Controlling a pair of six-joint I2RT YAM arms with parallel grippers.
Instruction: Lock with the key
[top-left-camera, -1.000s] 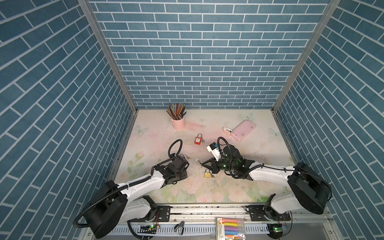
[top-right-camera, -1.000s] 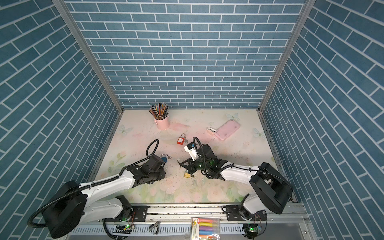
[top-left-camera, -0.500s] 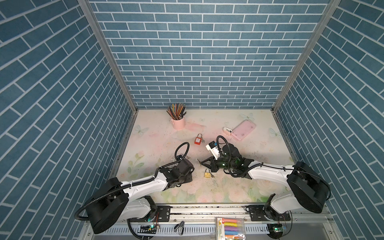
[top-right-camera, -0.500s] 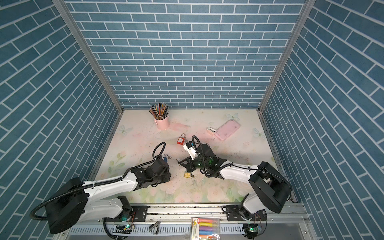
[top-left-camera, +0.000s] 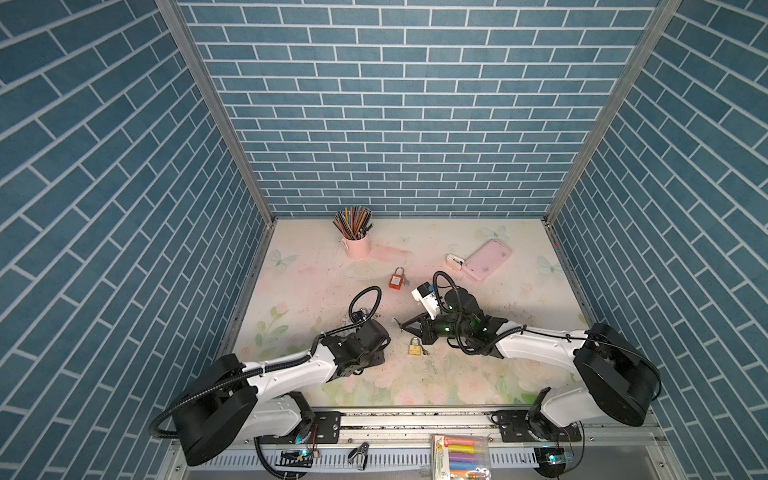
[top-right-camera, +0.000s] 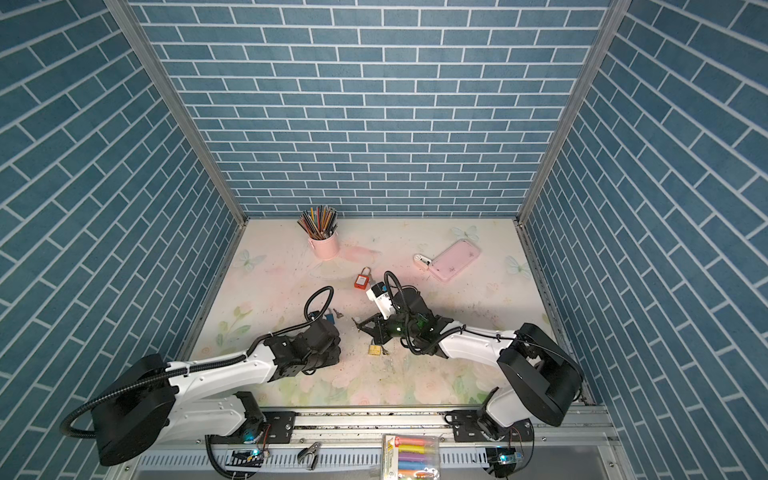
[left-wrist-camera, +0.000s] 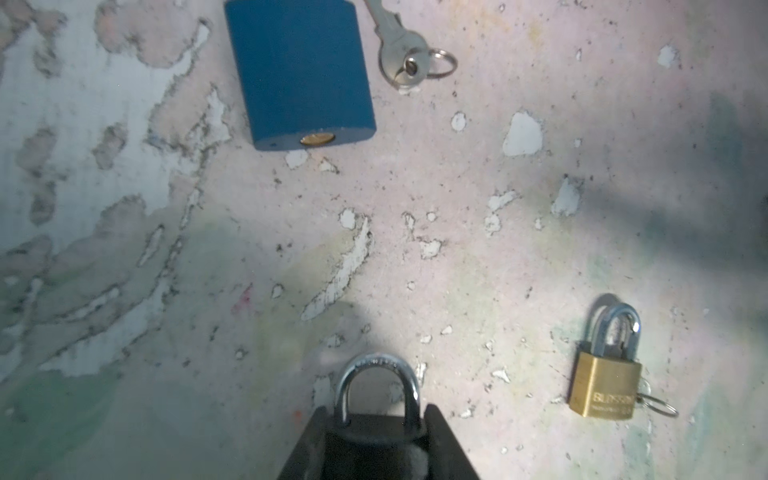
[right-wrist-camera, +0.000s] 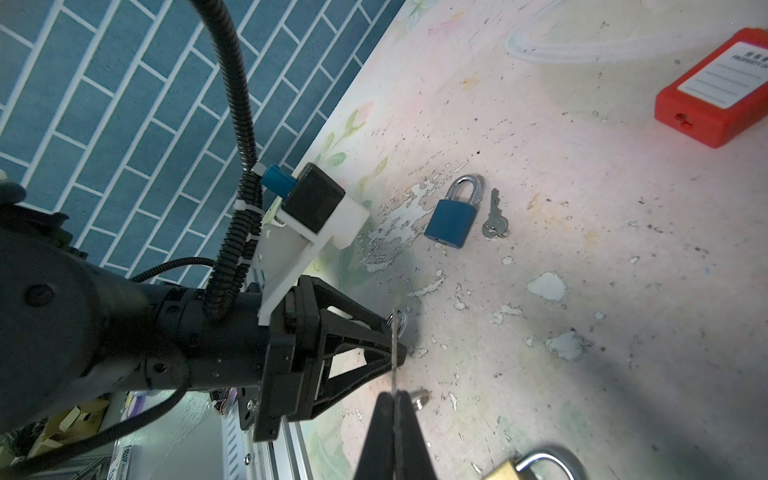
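Observation:
My left gripper (left-wrist-camera: 376, 411) is shut on a black padlock (left-wrist-camera: 376, 436). The padlock's silver shackle (left-wrist-camera: 376, 374) sticks out past the fingertips. In both top views the left gripper (top-left-camera: 374, 355) (top-right-camera: 328, 355) sits low over the table, front and centre. My right gripper (right-wrist-camera: 394, 397) is shut on a thin key (right-wrist-camera: 393, 353), seen edge-on. The key's ring (right-wrist-camera: 420, 399) hangs beside the jaws. In the right wrist view the key blade stands just in front of the left gripper's fingertips (right-wrist-camera: 388, 322). In a top view the right gripper (top-left-camera: 399, 325) points left toward the left gripper.
A brass padlock (top-left-camera: 414, 347) (left-wrist-camera: 604, 386) lies between the two arms. A blue padlock (left-wrist-camera: 299, 70) and a loose key (left-wrist-camera: 401, 54) lie further back. Behind them are a red padlock (top-left-camera: 397, 279), a pink cup of pencils (top-left-camera: 356, 245) and a pink phone (top-left-camera: 486, 259).
The left arm has swung right toward the right gripper, carrying the black padlock. The right gripper has stayed about where it was, still holding the key.

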